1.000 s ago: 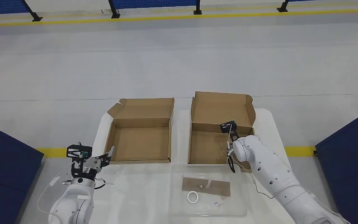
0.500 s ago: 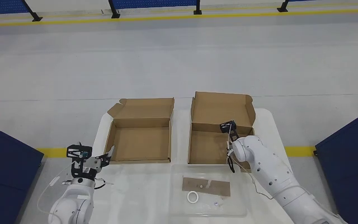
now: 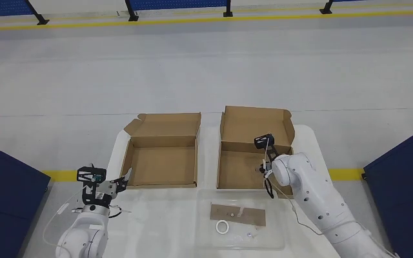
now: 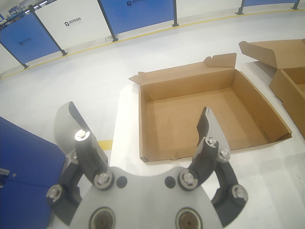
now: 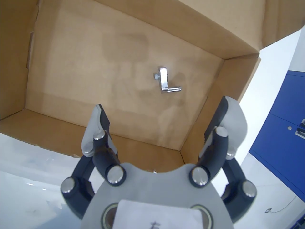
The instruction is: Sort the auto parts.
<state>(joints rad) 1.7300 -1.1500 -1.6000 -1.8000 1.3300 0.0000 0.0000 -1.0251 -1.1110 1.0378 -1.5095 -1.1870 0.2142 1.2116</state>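
Overhead, the right hand (image 5: 162, 106) hangs spread wide; the stiff, probably slick metal part (image 5: 164, 82) is best pinched across its bar.

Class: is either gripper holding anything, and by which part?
Nothing is held: left gripper and right gripper are open; the shiny L-shaped metal part lies loose in the brown cardboard box.
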